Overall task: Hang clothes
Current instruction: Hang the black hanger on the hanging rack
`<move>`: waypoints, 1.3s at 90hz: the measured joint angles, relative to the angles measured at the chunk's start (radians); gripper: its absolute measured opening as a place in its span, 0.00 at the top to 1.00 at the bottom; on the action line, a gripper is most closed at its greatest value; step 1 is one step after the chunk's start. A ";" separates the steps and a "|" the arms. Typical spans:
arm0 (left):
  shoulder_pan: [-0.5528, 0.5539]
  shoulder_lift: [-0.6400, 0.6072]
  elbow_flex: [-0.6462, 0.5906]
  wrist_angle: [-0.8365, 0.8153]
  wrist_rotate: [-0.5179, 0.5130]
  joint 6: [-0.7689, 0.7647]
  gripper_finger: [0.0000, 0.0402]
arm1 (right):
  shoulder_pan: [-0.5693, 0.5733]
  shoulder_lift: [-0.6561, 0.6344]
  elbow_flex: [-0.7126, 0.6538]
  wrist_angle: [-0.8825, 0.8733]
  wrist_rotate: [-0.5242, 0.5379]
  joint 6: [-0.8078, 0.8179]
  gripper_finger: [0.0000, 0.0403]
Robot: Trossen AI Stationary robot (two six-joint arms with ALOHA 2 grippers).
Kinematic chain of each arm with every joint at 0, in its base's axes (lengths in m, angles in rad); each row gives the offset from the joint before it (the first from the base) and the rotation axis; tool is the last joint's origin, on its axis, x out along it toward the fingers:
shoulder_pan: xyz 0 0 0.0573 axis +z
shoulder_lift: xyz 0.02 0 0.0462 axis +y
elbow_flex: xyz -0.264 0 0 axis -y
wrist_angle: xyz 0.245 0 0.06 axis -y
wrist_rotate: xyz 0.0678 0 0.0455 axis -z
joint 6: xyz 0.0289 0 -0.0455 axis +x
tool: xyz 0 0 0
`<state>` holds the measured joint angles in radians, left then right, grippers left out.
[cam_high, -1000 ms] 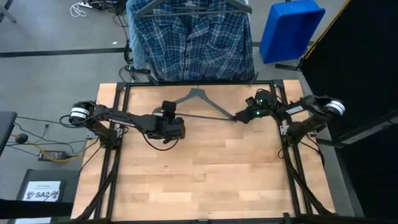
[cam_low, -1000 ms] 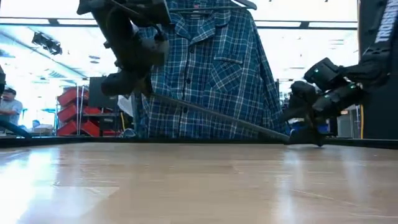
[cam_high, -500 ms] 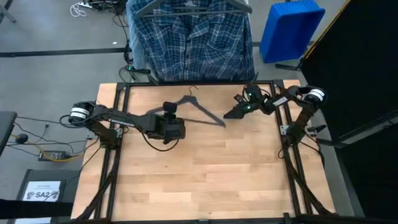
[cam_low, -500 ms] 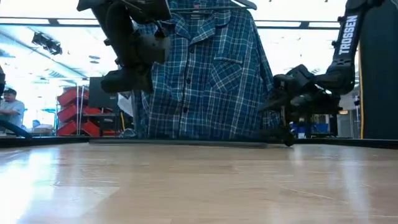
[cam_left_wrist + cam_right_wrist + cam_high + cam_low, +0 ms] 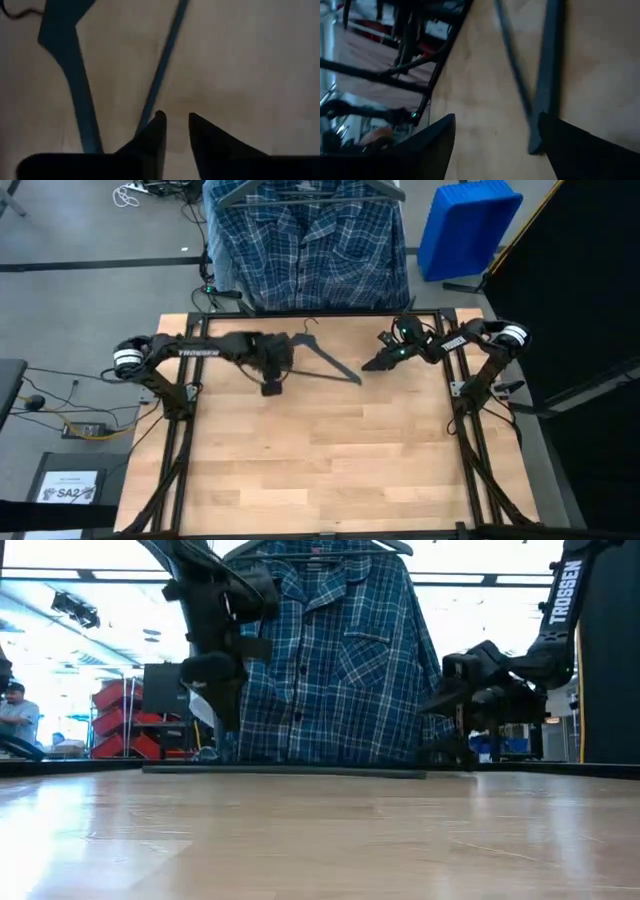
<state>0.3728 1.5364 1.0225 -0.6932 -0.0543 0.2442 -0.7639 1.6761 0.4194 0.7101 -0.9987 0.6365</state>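
A dark blue plaid shirt (image 5: 310, 250) hangs on a hanger beyond the table's far edge; it also fills the background of the low view (image 5: 340, 670). A bare dark hanger (image 5: 325, 362) lies flat on the table near the far edge (image 5: 290, 771). My left gripper (image 5: 270, 362) points down above the hanger's left end. Its fingers (image 5: 175, 117) stand a narrow gap apart with nothing between them. My right gripper (image 5: 368, 366) hovers wide open (image 5: 497, 116) just above the hanger's right end (image 5: 536, 145).
A blue bin (image 5: 468, 225) stands on the floor beyond the far right corner. Black frame rails (image 5: 190, 430) run along the table's sides. Bare wood (image 5: 320, 460) covers the near half of the table. A person (image 5: 15, 710) shows far off in the low view.
The hanger was held slanting, its left end raised at my left gripper and its right end on the table at my right gripper. Both let go, and it now lies flat. My right gripper shifted slightly to the left. My left gripper moved toward the far edge.
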 joint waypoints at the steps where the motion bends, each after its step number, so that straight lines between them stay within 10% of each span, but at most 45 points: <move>1: 0.010 0.001 0.000 -0.001 0.005 0.006 0.77 | 0.002 0.000 0.000 0.000 0.000 0.000 0.36; 46: 0.104 0.288 0.010 -0.013 0.050 0.137 0.61 | 0.032 -0.001 0.001 0.008 -0.005 -0.004 0.38; 81: 0.089 0.312 0.012 -0.030 0.150 0.189 0.97 | 0.032 -0.002 0.002 0.011 -0.020 0.000 0.38; 117: -0.172 0.322 0.082 -0.116 -0.310 0.254 1.00 | 0.015 -0.002 0.002 0.018 -0.067 0.034 0.41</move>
<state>0.2009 1.8586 1.1045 -0.8088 -0.3643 0.4981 -0.7486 1.6737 0.4210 0.7286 -1.0654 0.6704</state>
